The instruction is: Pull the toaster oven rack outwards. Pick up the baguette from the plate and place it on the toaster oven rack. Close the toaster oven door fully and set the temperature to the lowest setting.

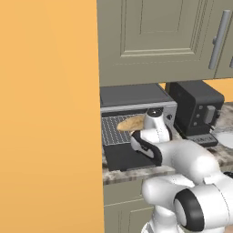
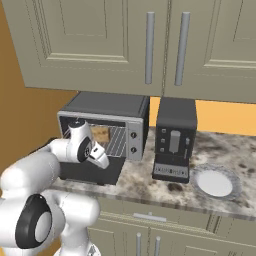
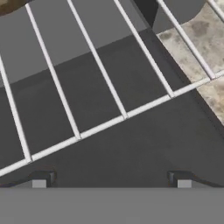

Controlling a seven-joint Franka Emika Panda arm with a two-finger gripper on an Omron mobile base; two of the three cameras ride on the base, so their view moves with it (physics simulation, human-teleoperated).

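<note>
Arm hides part of baguette and rack

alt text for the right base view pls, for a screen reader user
The baguette lies on the toaster oven rack inside the toaster oven, its door folded down open. The gripper hovers over the door, jaws open. An empty plate sits far right.

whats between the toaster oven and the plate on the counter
A taller black appliance stands between the toaster oven and the plate, clearest in the right base view.
</note>
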